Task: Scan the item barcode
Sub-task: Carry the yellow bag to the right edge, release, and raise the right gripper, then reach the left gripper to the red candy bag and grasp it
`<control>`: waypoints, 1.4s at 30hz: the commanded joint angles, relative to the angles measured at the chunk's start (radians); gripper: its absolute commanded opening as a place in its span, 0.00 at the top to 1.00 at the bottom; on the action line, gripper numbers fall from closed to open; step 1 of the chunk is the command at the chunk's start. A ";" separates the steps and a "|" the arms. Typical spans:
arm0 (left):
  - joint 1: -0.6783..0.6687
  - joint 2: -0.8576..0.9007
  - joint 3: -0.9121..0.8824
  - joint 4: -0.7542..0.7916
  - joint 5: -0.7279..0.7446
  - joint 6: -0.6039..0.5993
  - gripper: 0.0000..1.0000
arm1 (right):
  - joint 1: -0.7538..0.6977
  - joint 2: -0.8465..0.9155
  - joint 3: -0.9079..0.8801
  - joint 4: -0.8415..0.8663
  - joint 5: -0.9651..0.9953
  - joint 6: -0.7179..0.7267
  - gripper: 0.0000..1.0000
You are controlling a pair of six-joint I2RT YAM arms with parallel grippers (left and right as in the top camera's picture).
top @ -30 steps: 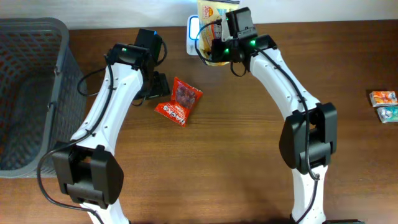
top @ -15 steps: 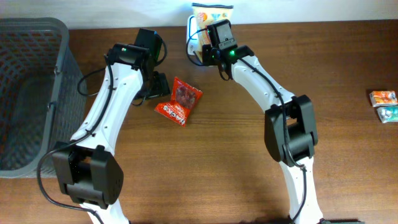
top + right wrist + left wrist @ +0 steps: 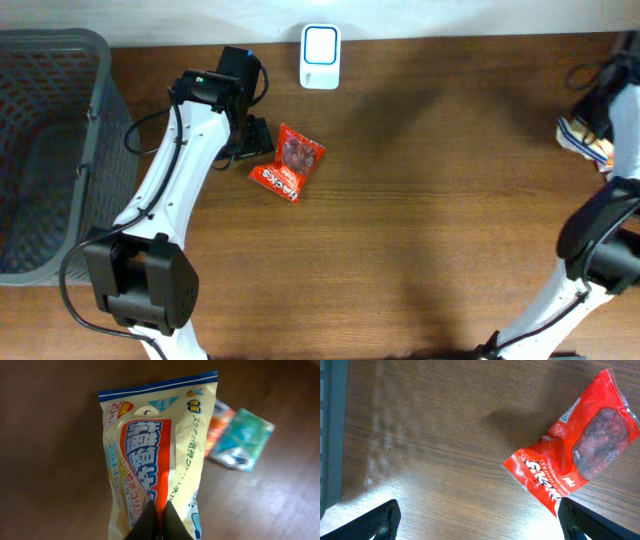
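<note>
The right fingers (image 3: 159, 522) are pinched together on the lower edge of the yellow bag of wet wipes. The bag hangs at the far right edge of the overhead frame, well apart from the scanner (image 3: 320, 57), which stands at top centre of the surface (image 3: 420, 220). In the right wrist view the bag is above an orange packet (image 3: 218, 422) and a teal packet (image 3: 243, 440) lying side by side. This looks like a placing step over those packets rather than a scan, though nothing shows whether the bag's barcode has been read. If it is a placing step, the next move is to let go of the bag above the pair. The left fingers (image 3: 256, 136) are spread wide and empty just beside the red packet (image 3: 575, 460) at centre left, so a grasp on that packet seems likely to follow.
</note>
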 commanded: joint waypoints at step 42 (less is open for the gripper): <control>-0.023 0.002 -0.007 0.066 0.380 0.060 0.01 | 0.348 -0.195 -0.189 -0.116 -0.604 -0.404 0.01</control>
